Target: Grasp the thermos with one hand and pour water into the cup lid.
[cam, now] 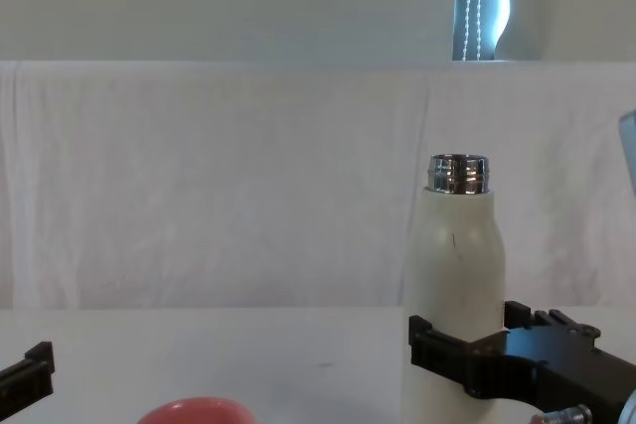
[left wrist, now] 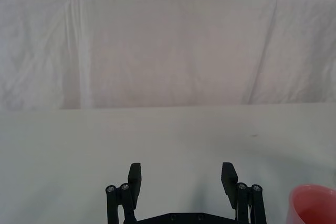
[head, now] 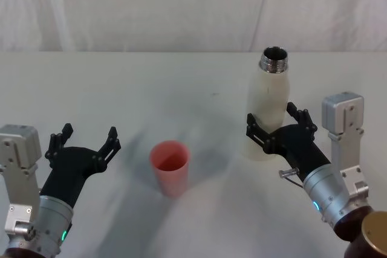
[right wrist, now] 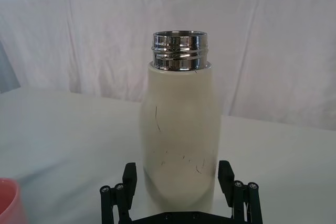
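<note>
The white worktop (head: 121, 89) spreads across the head view, with a white cloth backdrop (head: 151, 4) hanging behind it. On its right side stands the thermos (head: 267, 113), upright, its open chrome neck uppermost and faint scuff marks showing on its cream body in the right wrist view.

The right end effector (head: 280, 123) reaches in from the lower right at the thermos's lower body. Its two black fingers are spread, one on each side of the bottle, which sits between them; in the right wrist view the fingers (right wrist: 129, 178) stand just beside the bottle's walls, and whether they touch it cannot be told.

The left end effector (head: 84, 142) hovers low over the worktop on the left, well apart from the thermos. Its fingers are spread wide with nothing between them.

The cup lid (head: 170, 168), salmon-red, stands mouth up on the worktop between the two end effectors, nearer the front edge than the thermos and just to the right of the left end effector.
</note>
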### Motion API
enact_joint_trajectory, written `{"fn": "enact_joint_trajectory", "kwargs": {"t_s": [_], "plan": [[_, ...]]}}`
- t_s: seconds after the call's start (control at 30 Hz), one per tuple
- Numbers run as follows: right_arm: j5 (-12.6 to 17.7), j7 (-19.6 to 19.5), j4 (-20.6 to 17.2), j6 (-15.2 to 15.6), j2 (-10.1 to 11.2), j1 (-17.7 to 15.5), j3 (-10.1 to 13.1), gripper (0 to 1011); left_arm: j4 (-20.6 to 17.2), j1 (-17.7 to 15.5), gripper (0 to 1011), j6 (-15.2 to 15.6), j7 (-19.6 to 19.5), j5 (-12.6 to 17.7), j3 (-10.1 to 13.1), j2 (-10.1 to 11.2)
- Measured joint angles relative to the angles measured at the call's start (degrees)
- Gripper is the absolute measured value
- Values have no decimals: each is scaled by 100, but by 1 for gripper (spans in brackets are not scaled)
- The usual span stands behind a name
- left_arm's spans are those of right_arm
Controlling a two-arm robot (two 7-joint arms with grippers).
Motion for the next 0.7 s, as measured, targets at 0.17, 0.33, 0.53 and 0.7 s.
{"fn": "enact_joint_trajectory", "kwargs": {"t_s": [0.17, 0.33, 0.53, 0.7], "plan": [[15, 0, 84, -1, -35, 65, -7, 1002, 0, 0, 1001, 0, 0, 0, 0, 0], [36, -7, 165, -5, -72, 136, -14, 1002, 0, 0, 1001, 0, 0, 0, 0, 0], [62, -19, 272, -19, -113, 226, -20, 1002, 0, 0, 1001, 0, 0, 0, 0, 0], [68, -30, 362, -42, -142, 291, -30, 1002, 0, 0, 1001, 0, 0, 0, 0, 0]]}}
